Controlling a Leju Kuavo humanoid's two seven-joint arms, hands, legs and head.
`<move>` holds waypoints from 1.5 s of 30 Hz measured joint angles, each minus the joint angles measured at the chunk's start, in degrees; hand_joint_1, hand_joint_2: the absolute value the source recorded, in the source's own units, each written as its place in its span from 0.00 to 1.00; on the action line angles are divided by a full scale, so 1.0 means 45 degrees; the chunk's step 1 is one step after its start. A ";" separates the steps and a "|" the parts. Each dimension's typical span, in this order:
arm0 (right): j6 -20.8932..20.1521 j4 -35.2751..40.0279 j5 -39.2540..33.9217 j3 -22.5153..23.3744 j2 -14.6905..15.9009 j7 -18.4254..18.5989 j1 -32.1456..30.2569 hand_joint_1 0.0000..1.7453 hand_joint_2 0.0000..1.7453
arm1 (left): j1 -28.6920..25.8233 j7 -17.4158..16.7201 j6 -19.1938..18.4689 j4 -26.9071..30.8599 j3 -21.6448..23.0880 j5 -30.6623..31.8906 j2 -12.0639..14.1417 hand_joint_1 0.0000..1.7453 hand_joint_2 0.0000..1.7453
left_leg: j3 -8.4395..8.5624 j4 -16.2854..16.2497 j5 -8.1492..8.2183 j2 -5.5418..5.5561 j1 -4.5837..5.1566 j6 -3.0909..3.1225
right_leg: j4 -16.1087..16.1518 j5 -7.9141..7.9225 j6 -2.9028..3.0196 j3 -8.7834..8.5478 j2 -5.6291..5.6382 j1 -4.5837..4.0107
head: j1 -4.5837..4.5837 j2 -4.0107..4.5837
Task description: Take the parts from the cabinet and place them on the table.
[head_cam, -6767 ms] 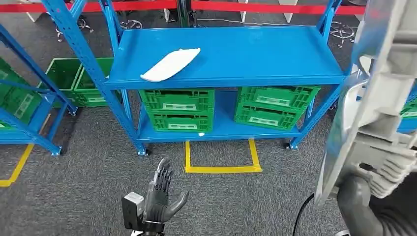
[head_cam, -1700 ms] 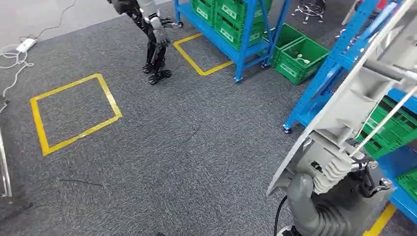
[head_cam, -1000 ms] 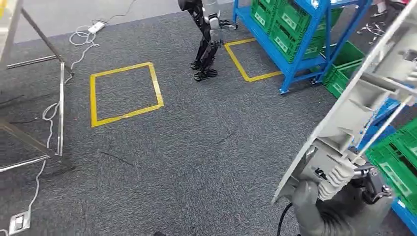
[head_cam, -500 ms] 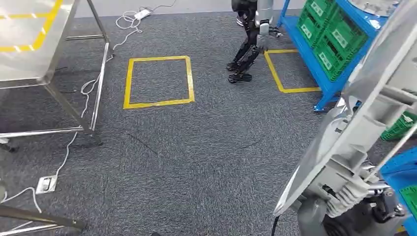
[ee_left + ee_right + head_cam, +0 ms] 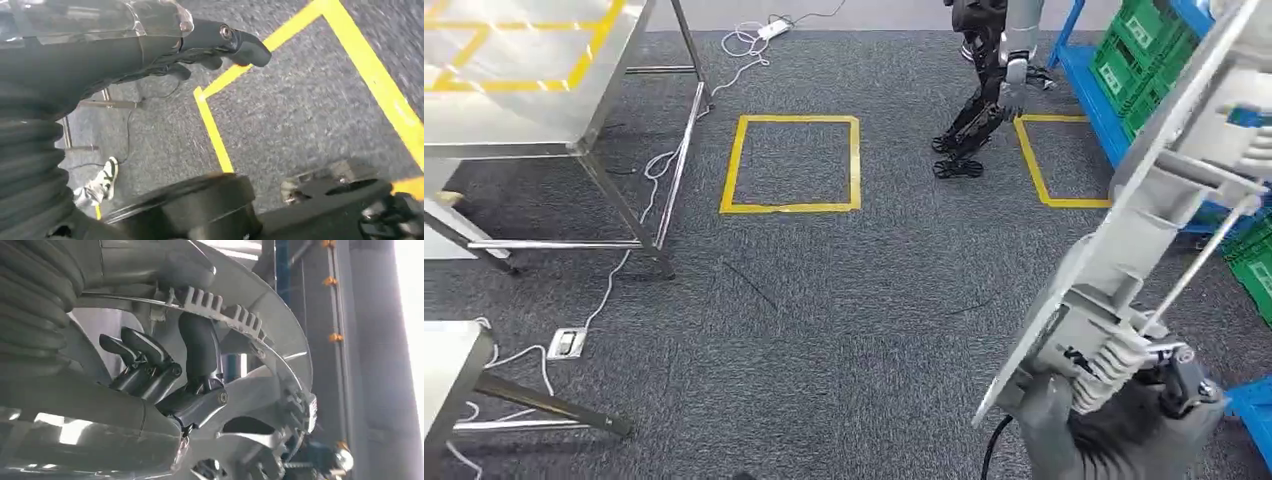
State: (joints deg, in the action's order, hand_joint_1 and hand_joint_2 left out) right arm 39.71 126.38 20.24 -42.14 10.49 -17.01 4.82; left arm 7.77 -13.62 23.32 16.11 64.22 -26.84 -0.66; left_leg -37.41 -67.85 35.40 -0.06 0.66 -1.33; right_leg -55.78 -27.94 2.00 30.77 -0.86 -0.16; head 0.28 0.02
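The grey carpeted floor [image 5: 844, 320] spreads across the head view, marked with a yellow taped square [image 5: 792, 163] and a second yellow outline [image 5: 1052, 160] beside the blue cabinet [image 5: 1092, 95] at the upper right, whose shelves carry green crates [image 5: 1146, 62]. A steel table [image 5: 519, 75] with yellow tape on its top stands at the upper left on thin metal legs, with white cables trailing on the carpet under and around it. Another humanoid robot [image 5: 987, 85] stands on the carpet between the two yellow outlines, near the cabinet. The part [image 5: 1159, 190], a long silver-grey panel with ribs and a thin rod along its back, is held up in the air at the right of the head view; its long axis runs steeply, from low beside the robot's body up and away toward the upper right, with its ribbed side facing the camera. The right hand [image 5: 170, 375] is clamped on the lower end of this part: in the right wrist view a dark fingertip presses up against a toothed rib while the thumb lies on the other side of the panel. The left hand [image 5: 210, 45] hangs over the carpet, holding nothing, its fingers loosely extended and slightly apart, above a yellow tape line.
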 joint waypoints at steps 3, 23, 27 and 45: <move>0.0000 -0.0107 -0.0136 -0.0034 0.0044 0.0092 0.0086 1.00 1.00 | 0.0083 0.0005 0.0005 0.0000 0.0005 0.0019 0.0039 0.00 1.00 | -0.0401 -0.0976 0.0042 -0.0017 -0.0180 -0.0252 | -0.0067 -0.0098 -0.0083 -0.0005 -0.0570 0.0039 | 0.0000 0.0000; 0.0010 -0.0447 -0.0889 -0.0267 0.0257 0.0097 0.0522 1.00 1.00 | -0.0098 -0.0549 0.1316 -0.0044 0.0083 -0.0583 -0.0214 0.00 1.00 | 0.1140 0.2008 -0.1249 0.1004 0.0038 0.0572 | -0.0999 0.0144 -0.0048 0.0670 0.1040 -0.0107 | -0.0029 0.0000; 0.0010 -0.0457 -0.0899 -0.0282 0.0287 0.0122 0.0713 1.00 1.00 | -0.0100 -0.0549 0.1467 -0.0044 0.0078 -0.0641 -0.0166 0.00 1.00 | 0.1044 0.2097 -0.1260 0.1084 0.0056 0.0386 | -0.0170 0.0109 -0.0023 0.0361 0.0539 -0.0041 | -0.0122 0.0000; 0.0010 -0.0636 -0.1025 -0.0442 0.0413 0.0233 0.1028 1.00 1.00 | -0.0143 -0.0432 0.1579 -0.0053 0.0005 -0.0714 -0.0005 0.00 1.00 | 0.0917 0.2004 -0.1450 -0.0278 -0.0247 0.0432 | -0.2298 -0.1578 -0.0831 0.0771 -0.0189 0.0259 | -0.0039 0.0000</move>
State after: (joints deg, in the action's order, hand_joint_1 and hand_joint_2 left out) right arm 39.76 123.51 15.63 -44.13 12.35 -15.96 9.44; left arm 7.13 -15.56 30.43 15.87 64.24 -30.05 -0.68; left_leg -33.28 -58.84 28.88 -1.32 -0.45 0.61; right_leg -66.12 -35.04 -1.74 34.24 -1.71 1.01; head 0.11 0.02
